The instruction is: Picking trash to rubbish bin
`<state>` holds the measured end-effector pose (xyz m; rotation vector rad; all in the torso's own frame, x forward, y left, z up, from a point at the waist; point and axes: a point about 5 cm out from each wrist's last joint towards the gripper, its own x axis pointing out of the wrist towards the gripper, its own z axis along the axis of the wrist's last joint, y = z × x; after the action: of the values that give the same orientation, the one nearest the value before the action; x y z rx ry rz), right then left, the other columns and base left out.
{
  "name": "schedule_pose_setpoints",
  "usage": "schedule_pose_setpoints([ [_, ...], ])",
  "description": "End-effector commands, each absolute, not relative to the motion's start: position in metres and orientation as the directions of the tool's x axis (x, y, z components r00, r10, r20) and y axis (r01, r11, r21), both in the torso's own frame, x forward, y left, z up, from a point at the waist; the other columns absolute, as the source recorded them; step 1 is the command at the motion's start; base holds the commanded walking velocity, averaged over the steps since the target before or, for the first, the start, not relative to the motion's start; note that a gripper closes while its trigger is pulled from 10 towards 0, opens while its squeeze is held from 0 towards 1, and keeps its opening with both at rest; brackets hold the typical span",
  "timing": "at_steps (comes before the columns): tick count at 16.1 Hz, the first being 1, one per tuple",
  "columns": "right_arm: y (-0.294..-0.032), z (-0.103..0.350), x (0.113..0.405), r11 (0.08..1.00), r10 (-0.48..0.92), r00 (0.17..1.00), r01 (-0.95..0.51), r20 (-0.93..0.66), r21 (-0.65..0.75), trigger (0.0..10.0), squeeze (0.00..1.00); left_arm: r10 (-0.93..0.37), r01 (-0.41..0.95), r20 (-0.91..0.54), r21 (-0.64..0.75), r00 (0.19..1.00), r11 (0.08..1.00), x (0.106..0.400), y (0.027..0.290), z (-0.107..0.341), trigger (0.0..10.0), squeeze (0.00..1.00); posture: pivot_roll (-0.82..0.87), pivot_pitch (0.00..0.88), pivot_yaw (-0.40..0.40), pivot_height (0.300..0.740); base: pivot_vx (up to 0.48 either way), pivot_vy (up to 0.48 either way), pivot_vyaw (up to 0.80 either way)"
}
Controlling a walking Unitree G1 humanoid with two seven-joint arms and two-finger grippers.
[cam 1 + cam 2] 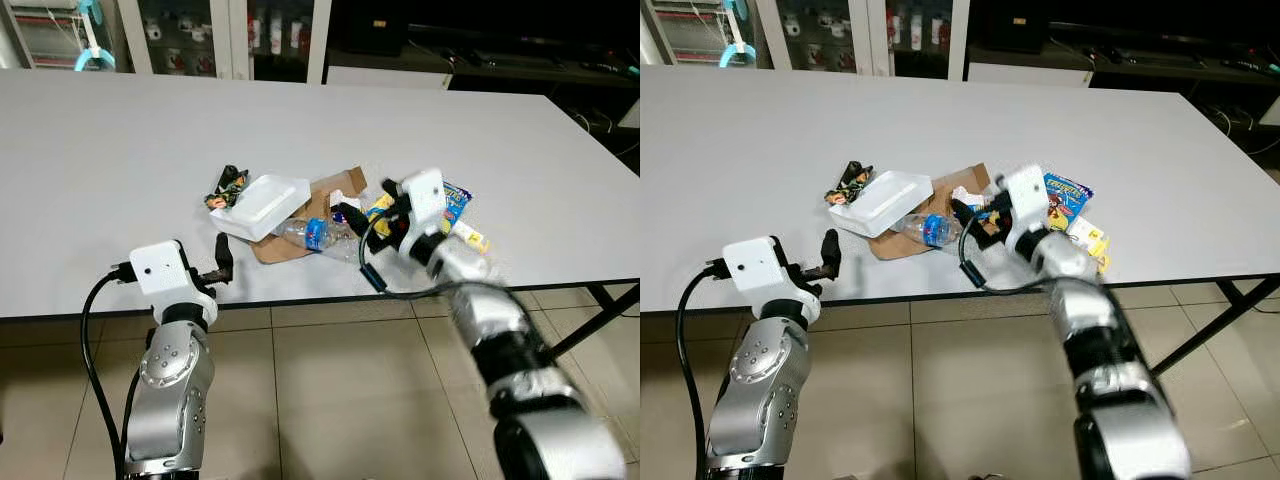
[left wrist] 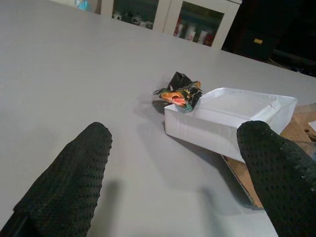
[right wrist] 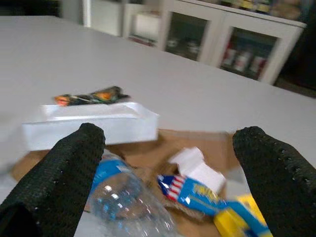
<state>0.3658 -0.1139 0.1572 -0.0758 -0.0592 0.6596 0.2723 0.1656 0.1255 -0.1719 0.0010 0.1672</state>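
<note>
A wide matte white table (image 1: 120,140) before glass-fronted cabinets, with a small heap of trash near its front edge.

I have the left gripper (image 1: 222,262) hovering at the table's front edge, its knobbly black fingers (image 2: 74,177) spread apart and grasping nothing, pointed at the white foam clamshell box (image 1: 262,206). A crumpled dark snack wrapper (image 1: 227,187) with orange print touches the box's far corner. The box lies partly on torn brown cardboard (image 1: 320,215), beside a crushed clear plastic bottle (image 1: 315,235) with a blue label. My right gripper (image 1: 365,222) hangs spread and empty over the bottle, a small white carton (image 3: 197,168) and blue and yellow packets (image 1: 1068,205) whose lettering is too blurred to read.
</note>
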Motion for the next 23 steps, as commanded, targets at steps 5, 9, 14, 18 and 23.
schedule_pose_setpoints([
  [5,-0.101,0.167,0.365,0.533,0.825,0.56,-0.818,-0.084,-0.216,10.0,0.41,0.148,-0.154,-0.045,-0.188,0.988,0.97,0.271,0.156,0.123,10.0,0.0,-0.02,0.067,-0.112,0.74,0.0,0.0,0.0],
  [9,-0.096,0.178,0.37,0.397,0.879,0.449,-0.876,-0.16,-0.275,10.0,0.0,0.141,-0.149,-0.05,-0.201,0.989,0.968,0.266,0.155,0.123,10.0,0.0,-0.01,0.097,-0.127,0.74,0.0,0.0,0.0],
  [14,-0.093,0.186,0.373,0.305,0.895,0.39,-0.888,-0.214,-0.345,10.0,0.0,0.134,-0.144,-0.06,-0.208,0.989,0.968,0.259,0.153,0.12,10.0,0.0,-0.02,0.119,-0.126,0.74,0.0,0.0,0.0],
  [18,-0.097,0.188,0.377,0.289,0.879,0.402,-0.877,-0.257,-0.384,10.0,0.0,0.115,-0.126,-0.063,-0.209,0.991,0.97,0.256,0.149,0.121,10.0,0.0,-0.01,0.146,-0.123,0.74,0.0,0.0,0.0],
  [23,-0.103,0.19,0.381,0.266,0.859,0.404,-0.876,-0.314,-0.402,10.0,0.0,0.052,-0.068,-0.077,-0.226,0.996,0.972,0.243,0.14,0.12,10.0,0.0,-0.01,0.208,-0.132,0.74,0.0,0.0,0.0],
])
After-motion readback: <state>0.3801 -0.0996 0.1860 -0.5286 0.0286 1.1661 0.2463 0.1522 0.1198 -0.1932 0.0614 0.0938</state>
